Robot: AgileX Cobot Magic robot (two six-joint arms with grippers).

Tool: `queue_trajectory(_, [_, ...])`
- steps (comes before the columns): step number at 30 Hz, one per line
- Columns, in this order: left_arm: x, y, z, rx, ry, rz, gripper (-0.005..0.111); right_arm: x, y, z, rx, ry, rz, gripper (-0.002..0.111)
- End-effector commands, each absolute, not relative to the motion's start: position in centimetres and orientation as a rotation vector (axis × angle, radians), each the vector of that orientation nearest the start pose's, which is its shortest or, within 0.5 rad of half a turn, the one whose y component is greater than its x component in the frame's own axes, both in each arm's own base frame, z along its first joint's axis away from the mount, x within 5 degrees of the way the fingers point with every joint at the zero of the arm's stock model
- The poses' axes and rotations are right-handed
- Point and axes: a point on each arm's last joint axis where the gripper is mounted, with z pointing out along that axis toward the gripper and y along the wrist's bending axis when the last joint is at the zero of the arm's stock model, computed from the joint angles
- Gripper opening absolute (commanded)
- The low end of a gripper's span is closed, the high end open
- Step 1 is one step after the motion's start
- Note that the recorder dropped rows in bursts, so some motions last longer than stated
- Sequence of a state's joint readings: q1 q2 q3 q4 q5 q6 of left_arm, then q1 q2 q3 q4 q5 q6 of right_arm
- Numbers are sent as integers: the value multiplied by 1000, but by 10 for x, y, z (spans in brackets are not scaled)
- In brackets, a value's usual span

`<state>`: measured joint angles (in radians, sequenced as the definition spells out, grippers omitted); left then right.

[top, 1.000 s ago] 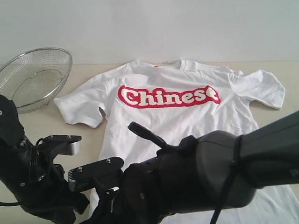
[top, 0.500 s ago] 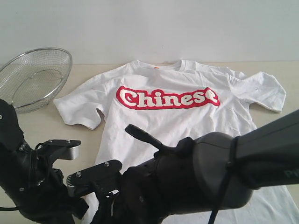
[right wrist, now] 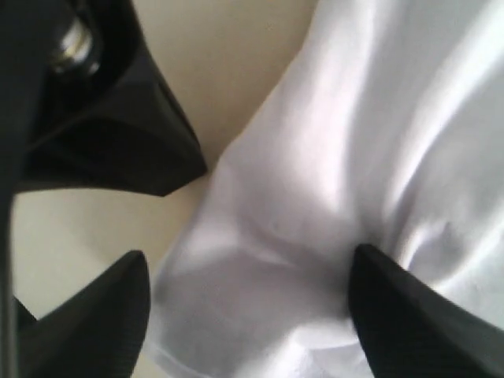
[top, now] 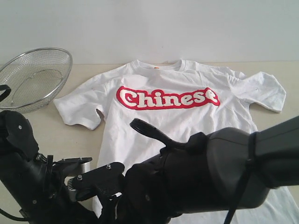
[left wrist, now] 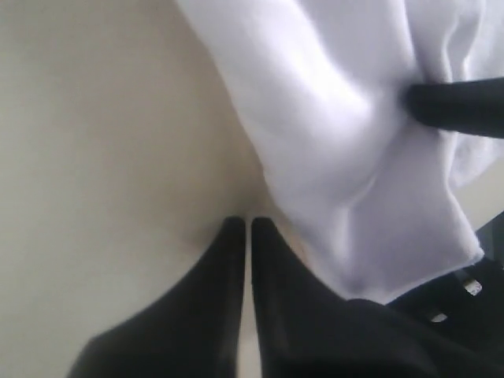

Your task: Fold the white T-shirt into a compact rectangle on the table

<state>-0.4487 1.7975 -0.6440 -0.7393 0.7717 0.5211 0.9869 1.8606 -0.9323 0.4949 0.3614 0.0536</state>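
Observation:
The white T-shirt point(top: 163, 112) lies flat on the table point(top: 42, 126) with its red "Chinese" lettering facing up. Both arms reach in at its near left hem corner. My left gripper point(left wrist: 246, 224) is shut with nothing in it, its tips on the bare table just beside the shirt's edge point(left wrist: 331, 197). My right gripper point(right wrist: 248, 264) is open wide, and the rumpled hem corner point(right wrist: 315, 236) lies between its two fingers. One right finger point(left wrist: 457, 106) presses into the cloth. In the exterior view the arms hide the hem corner.
A wire-mesh metal basket point(top: 35, 77) sits tilted at the back left of the table. My left arm point(top: 23, 177) fills the near left and my bulky right arm point(top: 210, 172) covers the shirt's lower part. A pale wall rises behind the table.
My left arm has sunk lower toward the near left corner of the shirt. The upper part of the shirt has barely moved.

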Motion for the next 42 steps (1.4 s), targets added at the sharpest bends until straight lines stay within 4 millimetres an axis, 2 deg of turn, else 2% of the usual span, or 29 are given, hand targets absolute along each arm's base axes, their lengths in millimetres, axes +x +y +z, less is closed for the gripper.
queue_trajectory(1, [192,-148,96,566,3171,-833,4,175,290,129,-704,2783,597,66])
queue_trajectory(8, [195,-149,95,582,3139,-831,4,176,290,132,-713,2766,600,66])
queue_trajectory(17, [196,-151,96,596,3115,-858,4,170,285,133,-817,2803,546,66])
queue_trajectory(21, [194,-148,97,655,3123,-822,4,169,284,132,-841,2813,536,65])
queue_trajectory(23, [194,-143,98,663,3140,-753,4,169,283,132,-862,2816,522,60])
queue_trajectory(27, [194,-130,101,650,3207,-508,4,167,280,131,-918,2826,483,41])
queue_trajectory(30, [196,-123,105,604,3218,-373,4,167,279,131,-936,2822,469,39])
queue_trajectory(34, [197,-122,112,597,3181,-359,4,168,278,130,-968,2807,445,31])
queue_trajectory(38, [197,-122,115,598,3170,-363,4,169,278,130,-996,2790,426,1])
queue_trajectory(42, [197,-122,115,598,3170,-363,4,169,278,130,-993,2787,427,0])
